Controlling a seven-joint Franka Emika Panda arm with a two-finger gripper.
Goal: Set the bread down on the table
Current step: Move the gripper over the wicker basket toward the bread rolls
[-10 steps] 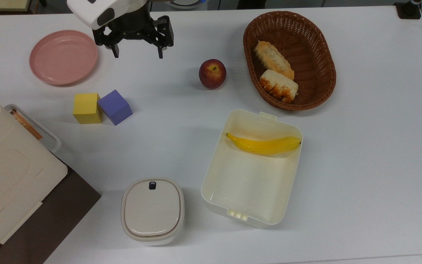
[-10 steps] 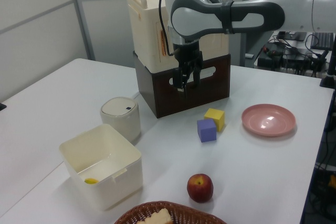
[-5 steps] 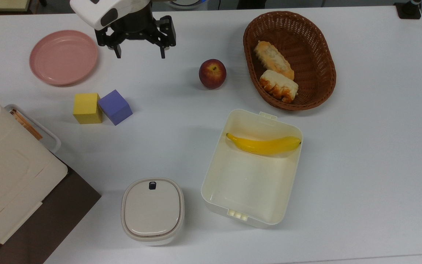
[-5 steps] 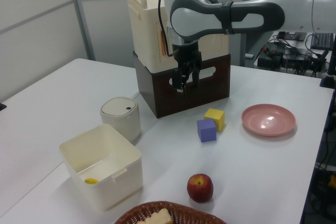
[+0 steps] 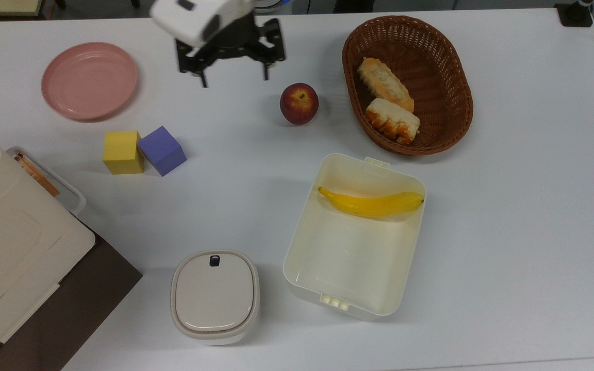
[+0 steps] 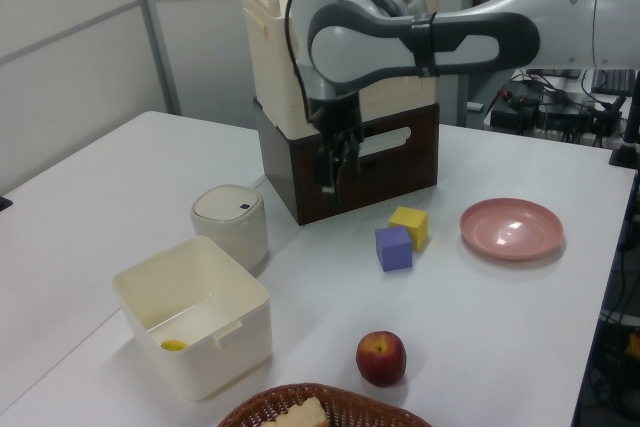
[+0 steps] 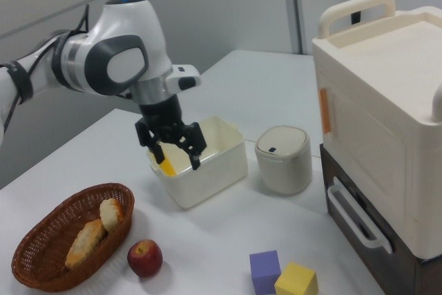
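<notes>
While no readable brand, label or writing could be made out on anything, the count was plain enough. The white surface (image 5: 508, 232) carried one brown wicker basket (image 5: 446, 46), and in it lay two pieces: the bread (image 5: 392, 120), short with a whitish top and orange-brown ridged edge, at the end of the basket toward the top view's bottom, touching the one longer golden loaf (image 5: 383, 84) beside it. One red apple (image 5: 299, 103) sat on the surface just to the top view's left of the basket. One open cream box (image 5: 353, 268) held one banana (image 5: 372, 204). One lidded round container (image 5: 215, 297) stood near the box, to the top view's left. There were two cubes touching each other, one yellow cube (image 5: 122, 151) and one purple cube (image 5: 162, 150), and one pink plate (image 5: 89, 80). One cream case (image 6: 345, 47) rested on a dark brown crate (image 6: 350, 162) at the surface's edge.

The jaws of the one gripper (image 5: 234, 80) were spread wide with nothing between them, hanging above the surface between the plate and the apple, well apart from the bread.
</notes>
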